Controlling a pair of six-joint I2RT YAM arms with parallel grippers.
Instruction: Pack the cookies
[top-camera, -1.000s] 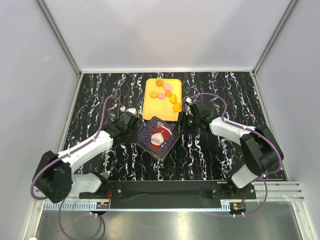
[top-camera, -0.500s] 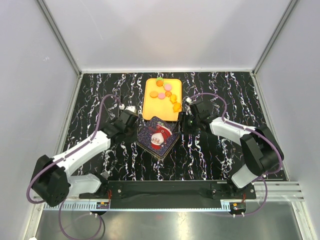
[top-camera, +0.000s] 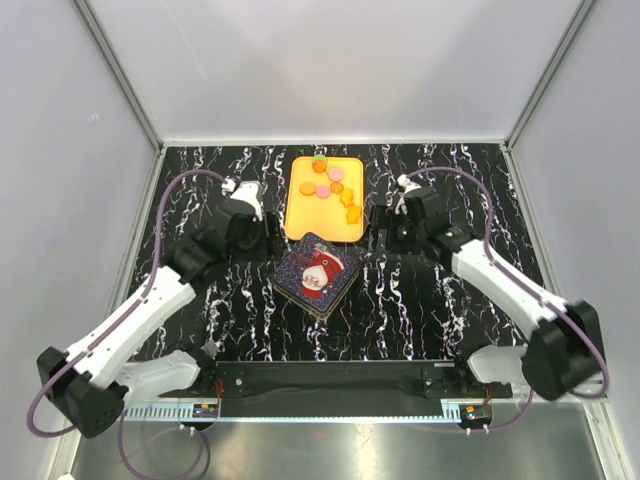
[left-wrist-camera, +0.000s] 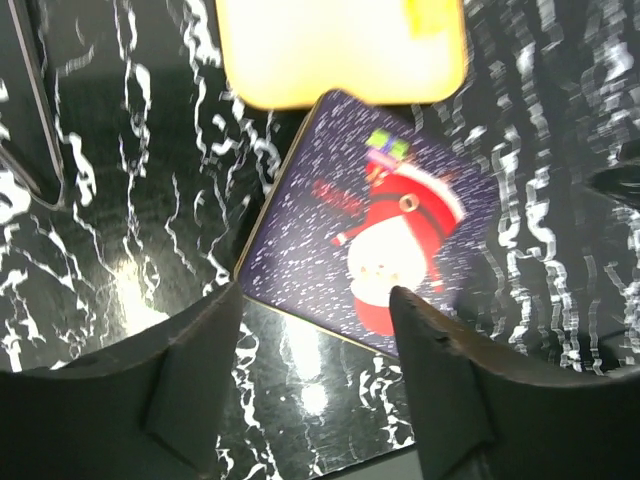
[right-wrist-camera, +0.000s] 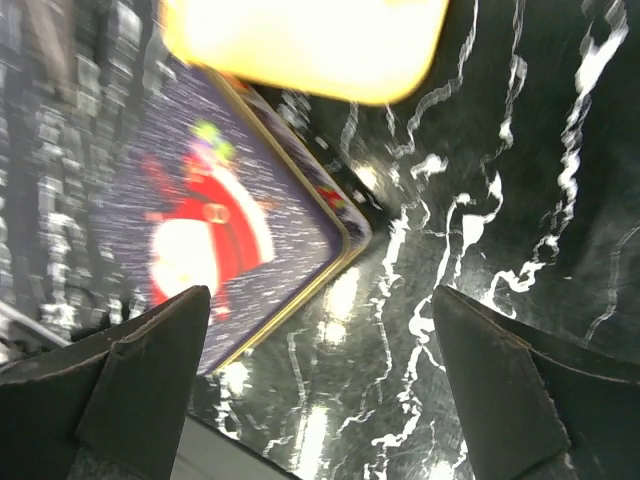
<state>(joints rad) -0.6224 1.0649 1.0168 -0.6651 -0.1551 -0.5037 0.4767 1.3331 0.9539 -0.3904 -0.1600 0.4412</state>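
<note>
Presently both arms reach forward, flanking the closed tin (top-camera: 316, 273). The left gripper (left-wrist-camera: 312, 300) and right gripper (right-wrist-camera: 320, 295) stand open, holding nothing. The cookies (top-camera: 322, 191) lie on the yellow tray (top-camera: 310, 222).

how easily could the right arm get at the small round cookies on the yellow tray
Probably yes: the right gripper hangs open just beside the yellow tray, the small round cookies lie uncovered, and the Santa-printed tin sits nearer, out of the way.
</note>
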